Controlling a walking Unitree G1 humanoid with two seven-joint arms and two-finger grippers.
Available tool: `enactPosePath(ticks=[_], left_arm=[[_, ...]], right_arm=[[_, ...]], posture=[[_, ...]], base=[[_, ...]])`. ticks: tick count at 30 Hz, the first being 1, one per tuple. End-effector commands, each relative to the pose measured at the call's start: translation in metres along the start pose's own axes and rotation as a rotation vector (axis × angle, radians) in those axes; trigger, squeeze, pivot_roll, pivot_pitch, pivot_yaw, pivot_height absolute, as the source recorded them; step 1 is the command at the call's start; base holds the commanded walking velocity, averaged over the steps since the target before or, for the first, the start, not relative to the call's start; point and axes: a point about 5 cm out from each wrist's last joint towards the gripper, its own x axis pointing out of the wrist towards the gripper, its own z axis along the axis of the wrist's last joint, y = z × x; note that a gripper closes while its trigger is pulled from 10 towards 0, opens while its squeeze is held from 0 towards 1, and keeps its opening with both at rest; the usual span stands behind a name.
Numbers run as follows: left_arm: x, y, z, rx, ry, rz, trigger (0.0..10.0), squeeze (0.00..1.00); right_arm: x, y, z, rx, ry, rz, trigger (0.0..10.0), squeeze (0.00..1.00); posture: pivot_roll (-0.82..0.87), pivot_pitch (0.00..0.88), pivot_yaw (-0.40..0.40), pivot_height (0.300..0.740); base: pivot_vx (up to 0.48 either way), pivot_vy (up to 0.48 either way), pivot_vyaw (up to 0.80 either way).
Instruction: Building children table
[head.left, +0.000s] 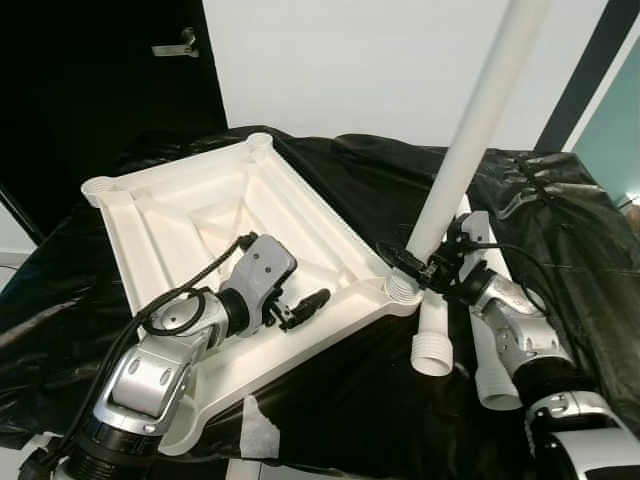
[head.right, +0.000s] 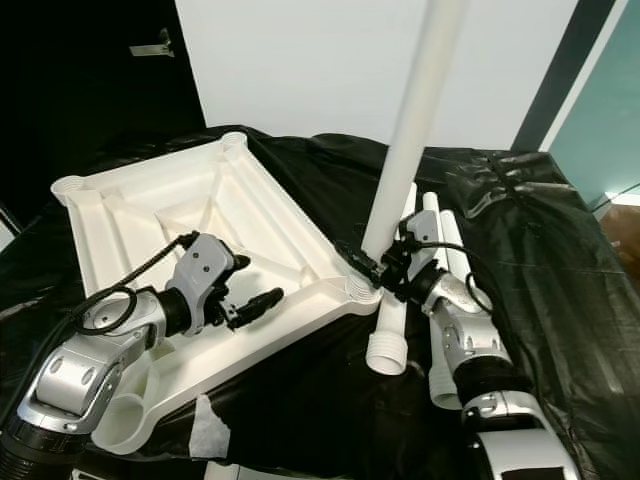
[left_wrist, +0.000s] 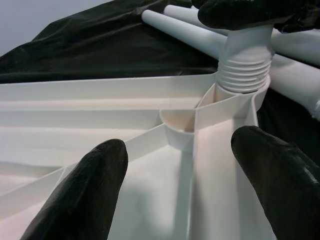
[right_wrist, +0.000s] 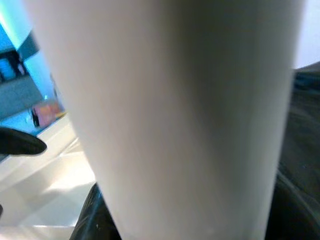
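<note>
A white plastic tabletop (head.left: 190, 205) lies upside down on black sheeting, ribs facing up. One white table leg (head.left: 470, 140) stands nearly upright with its threaded end (left_wrist: 245, 70) in the near right corner socket (head.left: 402, 290). My right gripper (head.left: 425, 268) is shut on that leg just above the socket. My left gripper (head.left: 305, 305) is open and hovers above the tabletop near its front rim, with its fingers (left_wrist: 85, 190) pointing toward that corner. Three more white legs (head.left: 435, 335) lie on the sheeting right of the tabletop.
Black sheeting (head.left: 560, 230) covers the whole work surface, creased at the right. A white wall (head.left: 350, 60) is behind, with a dark door (head.left: 100, 90) at the left. White scraps (head.left: 258, 430) lie near the front edge.
</note>
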Motion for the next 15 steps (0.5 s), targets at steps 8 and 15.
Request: enactPosePath(ticks=[8, 15], left_arm=[[-0.002, 0.001, 0.001, 0.001, 0.000, 0.006, 10.0, 0.00], [0.000, 0.002, 0.001, 0.000, -0.003, 0.009, 10.0, 0.00]], right_arm=[[-0.001, 0.005, -0.032, 0.163, 0.077, -0.097, 10.0, 0.00], [-0.003, 0.008, -0.039, -0.157, 0.227, -0.032, 10.0, 0.00]], posture=[[0.04, 0.013, -0.009, 0.740], [0.03, 0.011, -0.014, 0.740]], base=[[0.000, 0.000, 0.00], [0.000, 0.000, 0.00]])
